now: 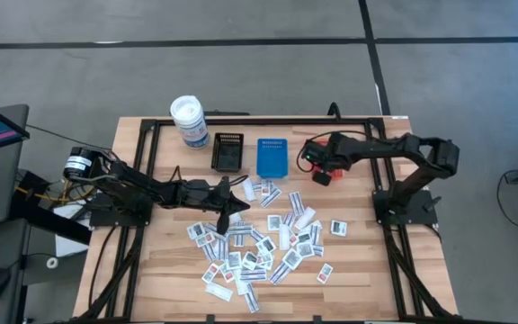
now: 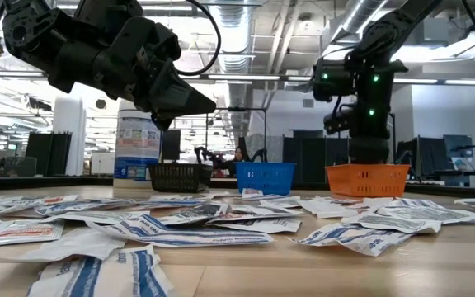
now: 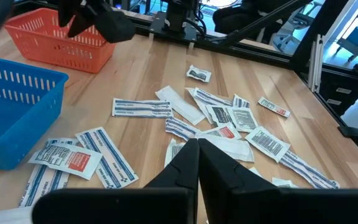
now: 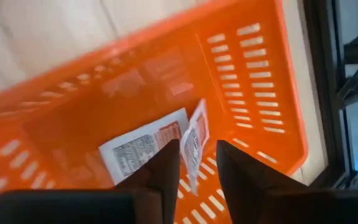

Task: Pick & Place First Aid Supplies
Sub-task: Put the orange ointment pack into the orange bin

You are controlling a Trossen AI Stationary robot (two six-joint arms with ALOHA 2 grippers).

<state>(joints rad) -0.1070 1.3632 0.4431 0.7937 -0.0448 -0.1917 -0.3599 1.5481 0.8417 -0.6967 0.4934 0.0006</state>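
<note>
Three trays stand in a row across the far part of the surface [image 1: 358, 270]: the black tray [image 1: 227, 151], the blue tray [image 1: 272, 156] just beside it, and the orange tray [image 1: 323, 167], with narrow bare wood between the last two. The right hand [image 4: 197, 163] hangs over the orange tray with its fingers apart, blocking its opening. A white canister [image 1: 188, 121] stands beside the black tray. The left hand [image 1: 234, 211], fingers together, sits above the far edge of the scattered packets [image 1: 259, 247], which cover the middle. The wood to the right of the packets looks bare, though the far corner is hard to read.
</note>
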